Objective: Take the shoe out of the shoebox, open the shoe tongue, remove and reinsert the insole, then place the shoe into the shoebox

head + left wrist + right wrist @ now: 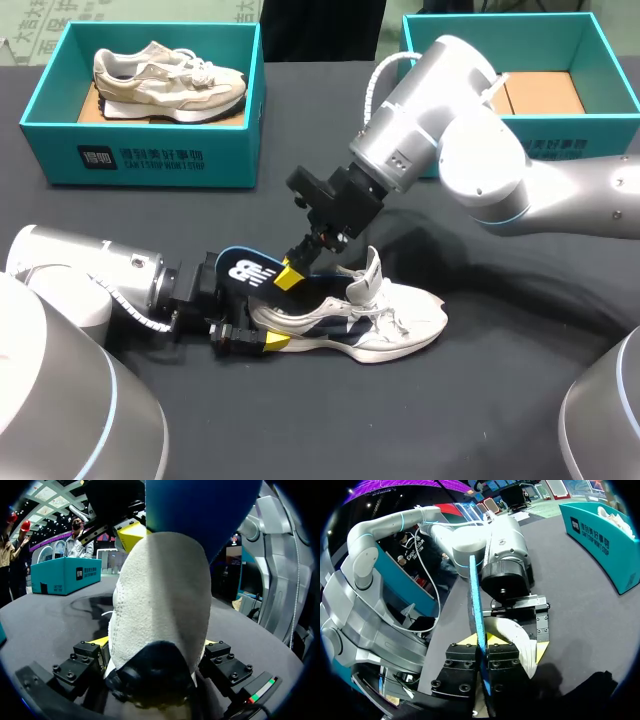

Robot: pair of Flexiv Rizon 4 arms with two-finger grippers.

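A white shoe (395,322) is lying out of its box near the middle of a dark worktop (480,400), toe pointing toward the robot's right. Its tongue (371,268) is standing up and pulled forward, so the opening is showing wide.

The left arm (90,280) is coming in low from the left. The left jaws are clamping the heel of the shoe from both sides. In the left wrist view the pale heel (160,605) is filling the space between them. This grip is probably there to stop the shoe sliding while the other arm works.

The right arm (470,150) is slanting down from the right, past the middle. The right jaws are pinching a dark blue insole (238,268) at its edge, just above the heel. In the right wrist view the insole (476,605) is showing edge-on, squeezed between the yellow fingertips (465,640). Its heel end is sticking up and back over the left jaws. Whether its front is sitting inside the shoe is not visible, so I cannot tell whether it is going out or in.

At the far right an empty shoebox (600,135) is waiting, likely for this shoe. At the far left another shoebox (140,160) is holding a beige shoe (165,78).
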